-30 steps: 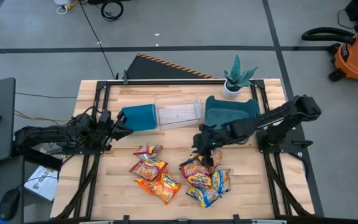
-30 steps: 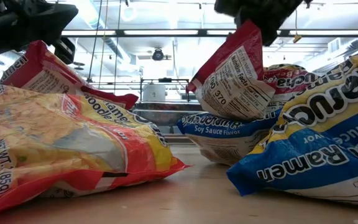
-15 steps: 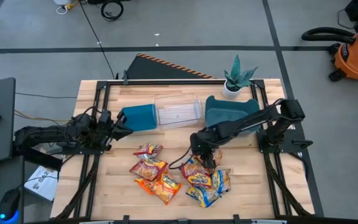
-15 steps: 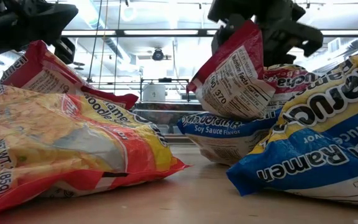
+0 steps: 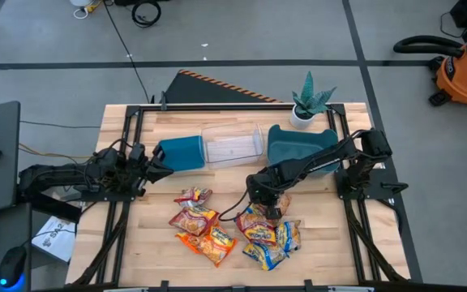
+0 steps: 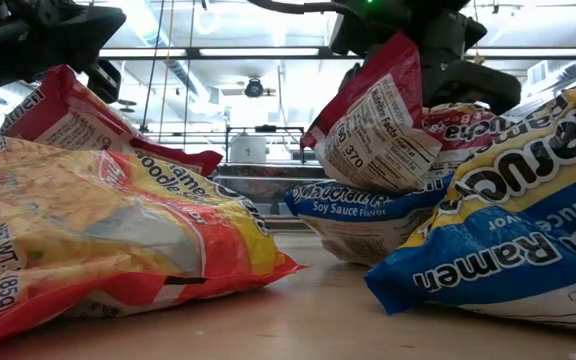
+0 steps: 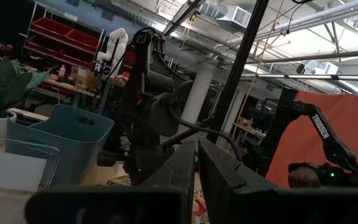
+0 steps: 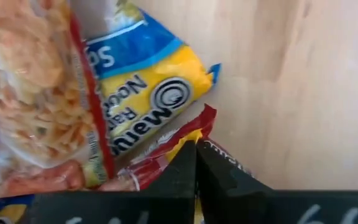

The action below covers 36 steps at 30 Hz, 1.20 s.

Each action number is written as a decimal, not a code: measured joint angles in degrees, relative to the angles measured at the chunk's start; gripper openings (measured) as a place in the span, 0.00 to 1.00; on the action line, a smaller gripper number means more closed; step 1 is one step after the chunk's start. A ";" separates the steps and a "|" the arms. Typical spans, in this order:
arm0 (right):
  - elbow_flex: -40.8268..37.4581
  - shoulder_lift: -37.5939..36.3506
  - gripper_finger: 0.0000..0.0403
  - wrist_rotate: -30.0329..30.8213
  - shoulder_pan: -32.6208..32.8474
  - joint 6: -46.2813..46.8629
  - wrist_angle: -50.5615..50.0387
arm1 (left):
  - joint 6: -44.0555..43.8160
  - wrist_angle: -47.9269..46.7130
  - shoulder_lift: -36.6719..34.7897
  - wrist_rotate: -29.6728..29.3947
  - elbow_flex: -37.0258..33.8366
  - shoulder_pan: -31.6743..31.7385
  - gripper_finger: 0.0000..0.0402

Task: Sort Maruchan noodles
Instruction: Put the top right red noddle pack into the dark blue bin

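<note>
change: the right arm has drawn in and lowered over the last second; its right gripper (image 5: 267, 197) now sits on top of the right-hand pile, where earlier it was nearer the far bins
right claw: fingers pressed together on the edge of a red packet (image 6: 373, 115); in the low view that packet stands tilted up against the pile; in the right wrist view a red crinkled edge is pinched between the fingers
left claw: left gripper (image 5: 148, 166) waits near the bench's left edge, beside the teal bin (image 5: 181, 152); fingers closed on nothing
noodles: the maruchan noodles (image 5: 262, 231) lie in two clusters toward the bench's near edge; orange-red ones left of centre, blue-and-yellow mixed with red ones right of centre
bins: teal bin, clear bin (image 5: 233, 144) and second teal bin (image 5: 298, 144) in a row toward the far edge
step: picking one packet from the mixed pile; sorting looks barely begun
next: likely lift clear without dragging neighbours, then carry to a bin
</note>
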 joint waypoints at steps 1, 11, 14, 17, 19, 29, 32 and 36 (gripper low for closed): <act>0.11 -0.20 0.03 0.43 -0.09 -0.18 -0.29 | 0.00 -0.03 0.01 0.01 0.00 0.01 0.07; 10.58 -2.46 0.02 8.58 -1.01 -0.63 -17.01 | 0.00 -0.05 0.02 0.02 0.00 0.01 0.07; 13.96 -4.19 0.03 11.08 -0.94 -0.57 -21.24 | 0.00 -0.02 0.00 0.02 0.00 0.00 0.07; 16.72 -6.60 0.02 13.47 -0.92 -0.44 -25.31 | 0.00 -0.02 0.00 0.02 0.00 0.00 0.07; 17.79 -8.92 0.02 15.51 -0.90 -0.43 -26.21 | 0.00 -0.04 0.00 0.02 0.00 0.00 0.07; 18.11 -23.26 0.02 38.84 -1.24 7.80 -30.64 | -0.02 -0.03 0.00 0.02 0.00 0.00 0.07; 17.25 -25.87 0.02 43.18 -2.65 13.97 -35.07 | -0.02 -0.02 0.00 0.02 0.00 0.01 0.07; 13.35 -26.75 0.02 40.75 -6.46 21.55 -40.04 | -0.02 -0.03 0.00 0.01 0.00 0.00 0.07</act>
